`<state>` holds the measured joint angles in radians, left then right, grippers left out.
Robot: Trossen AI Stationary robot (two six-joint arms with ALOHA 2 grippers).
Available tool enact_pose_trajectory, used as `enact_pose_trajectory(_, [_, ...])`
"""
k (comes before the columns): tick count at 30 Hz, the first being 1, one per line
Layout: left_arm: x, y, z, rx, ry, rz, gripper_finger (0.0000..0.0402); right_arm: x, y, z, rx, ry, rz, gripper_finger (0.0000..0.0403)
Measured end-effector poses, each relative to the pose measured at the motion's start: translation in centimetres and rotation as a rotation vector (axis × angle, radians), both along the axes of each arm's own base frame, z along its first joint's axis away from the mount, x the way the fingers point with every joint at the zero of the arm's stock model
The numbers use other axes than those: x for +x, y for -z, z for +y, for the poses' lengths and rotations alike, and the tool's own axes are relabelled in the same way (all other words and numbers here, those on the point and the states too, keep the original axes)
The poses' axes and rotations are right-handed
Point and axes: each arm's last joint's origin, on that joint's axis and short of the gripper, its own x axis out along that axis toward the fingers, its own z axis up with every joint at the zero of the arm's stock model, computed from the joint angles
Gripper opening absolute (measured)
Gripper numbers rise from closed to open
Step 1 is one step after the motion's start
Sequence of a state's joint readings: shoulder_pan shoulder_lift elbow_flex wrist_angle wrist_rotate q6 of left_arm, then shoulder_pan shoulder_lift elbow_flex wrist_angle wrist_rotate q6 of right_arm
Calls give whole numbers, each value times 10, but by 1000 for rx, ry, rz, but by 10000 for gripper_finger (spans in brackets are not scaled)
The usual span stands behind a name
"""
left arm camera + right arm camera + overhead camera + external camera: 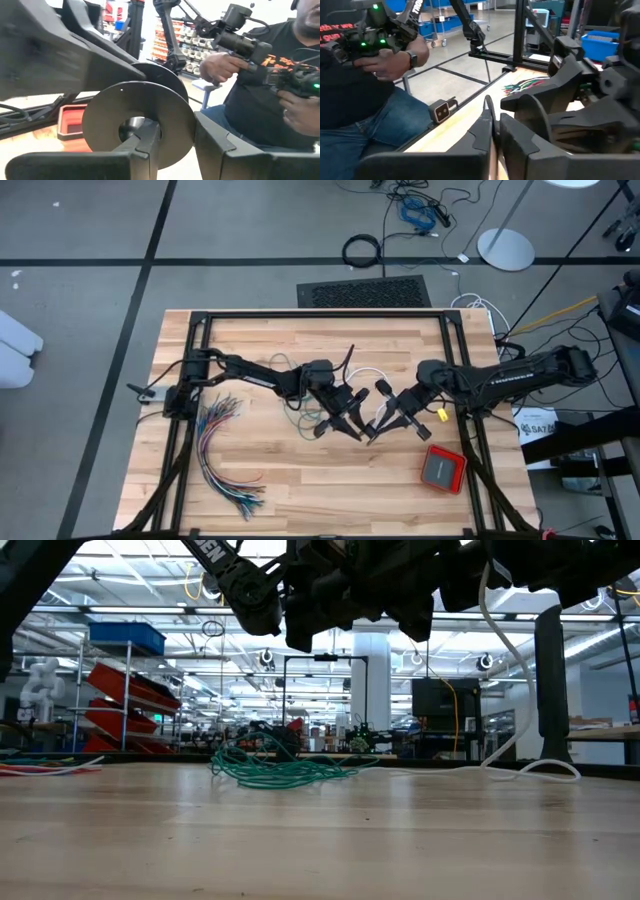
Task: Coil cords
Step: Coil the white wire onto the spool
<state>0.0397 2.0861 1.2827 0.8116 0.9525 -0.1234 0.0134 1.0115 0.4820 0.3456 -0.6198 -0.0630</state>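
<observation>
High view: both hands [341, 426] [385, 427] meet mid-desk [300, 490]; finger states cannot be told; teal cord [275, 769] lies heaped.

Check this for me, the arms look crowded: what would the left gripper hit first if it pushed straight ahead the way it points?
Probably the dark spool between the grippers: it sits directly ahead of the left gripper in the left wrist view. How close it is cannot be judged.

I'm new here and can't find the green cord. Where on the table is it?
Start at the wooden table and find the left gripper near its middle. The teal-green cord lies in a loose tangle just beside that arm. Unlike the many-coloured wires fanned out nearby, it is one single colour.
</observation>
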Motion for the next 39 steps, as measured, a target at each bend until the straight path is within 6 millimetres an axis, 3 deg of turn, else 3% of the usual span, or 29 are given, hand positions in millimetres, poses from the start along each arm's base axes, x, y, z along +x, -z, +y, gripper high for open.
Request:
enact_pose_trajectory(10, [-2,1,-3,-2,93,17,94,-26,-4,-5,-11,190,128,101])
enact_pose_trajectory(31, [-15,-34,6,31,79,-9,94,-34,33,1,-42,287,548,100])
enact_pose_trajectory(39, [-19,-46,6,53,76,-54,94,-42,77,-3,-58,431,528,100])
